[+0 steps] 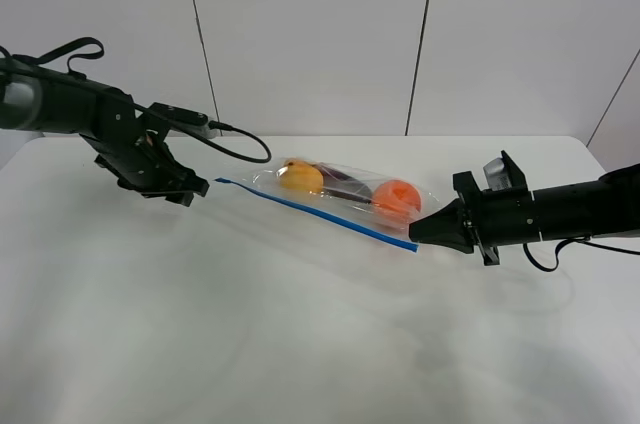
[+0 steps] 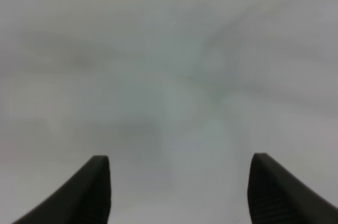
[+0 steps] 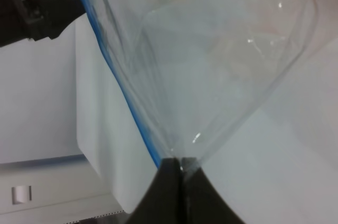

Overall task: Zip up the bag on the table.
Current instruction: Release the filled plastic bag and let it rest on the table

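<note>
The clear bag (image 1: pixel 340 199) lies on the white table (image 1: pixel 200 334), its blue zip strip (image 1: pixel 310 210) along the near edge. It holds a yellow fruit (image 1: pixel 299 176), a dark purple item (image 1: pixel 345 187) and an orange fruit (image 1: pixel 396 198). My right gripper (image 1: pixel 416 232) is shut on the bag's right corner at the strip's end; the right wrist view shows the fingers (image 3: pixel 169 187) pinching the bag's clear film (image 3: pixel 211 65) beside the strip (image 3: pixel 119 84). My left gripper (image 1: pixel 198 187) is open and empty, just left of the strip's other end. Its wrist view shows only its fingers (image 2: pixel 92 192) over blurred table.
A black cable (image 1: pixel 240 144) loops from the left arm toward the back of the table. The table's far edge (image 1: pixel 400 137) meets a white panelled wall. The left gripper (image 3: pixel 37 7) shows as a dark shape in the right wrist view.
</note>
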`<state>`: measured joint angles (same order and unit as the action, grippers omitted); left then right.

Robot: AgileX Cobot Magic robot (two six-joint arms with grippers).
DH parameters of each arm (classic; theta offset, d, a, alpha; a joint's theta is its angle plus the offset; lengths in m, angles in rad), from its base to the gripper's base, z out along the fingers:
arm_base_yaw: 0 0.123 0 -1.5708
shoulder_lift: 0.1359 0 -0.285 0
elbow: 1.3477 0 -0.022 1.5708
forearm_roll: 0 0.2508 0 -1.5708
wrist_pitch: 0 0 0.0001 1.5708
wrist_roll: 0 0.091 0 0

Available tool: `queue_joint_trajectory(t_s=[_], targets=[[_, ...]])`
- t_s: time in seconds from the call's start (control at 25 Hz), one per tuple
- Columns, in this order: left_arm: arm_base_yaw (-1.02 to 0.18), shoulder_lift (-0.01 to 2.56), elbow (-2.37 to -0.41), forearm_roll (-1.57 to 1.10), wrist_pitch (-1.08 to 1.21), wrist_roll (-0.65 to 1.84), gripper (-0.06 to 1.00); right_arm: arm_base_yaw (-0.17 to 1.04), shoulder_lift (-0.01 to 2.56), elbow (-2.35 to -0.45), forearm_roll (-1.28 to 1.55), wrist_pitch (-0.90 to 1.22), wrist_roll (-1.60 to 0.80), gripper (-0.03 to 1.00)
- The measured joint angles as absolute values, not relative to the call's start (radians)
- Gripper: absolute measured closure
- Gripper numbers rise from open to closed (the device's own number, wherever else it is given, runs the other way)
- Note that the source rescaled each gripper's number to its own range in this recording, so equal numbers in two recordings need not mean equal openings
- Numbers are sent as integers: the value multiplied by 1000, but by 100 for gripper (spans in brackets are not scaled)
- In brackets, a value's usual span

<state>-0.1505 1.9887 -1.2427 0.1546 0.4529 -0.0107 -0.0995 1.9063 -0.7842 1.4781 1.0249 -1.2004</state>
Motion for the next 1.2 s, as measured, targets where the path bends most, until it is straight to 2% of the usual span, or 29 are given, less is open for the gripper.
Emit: queue_joint_trajectory(t_s=[0.52, 0.88, 1.2], targets=[[-8, 1989, -1243, 155, 627, -26, 28, -99, 1906, -784, 1447, 1007, -1203, 97], [34, 1948, -1243, 155, 756, -27, 28, -99, 1906, -784, 1435, 1003, -1205, 97], [36, 1776, -1243, 160, 797, -27, 28, -99, 1906, -784, 1415, 998, -1206, 97]])
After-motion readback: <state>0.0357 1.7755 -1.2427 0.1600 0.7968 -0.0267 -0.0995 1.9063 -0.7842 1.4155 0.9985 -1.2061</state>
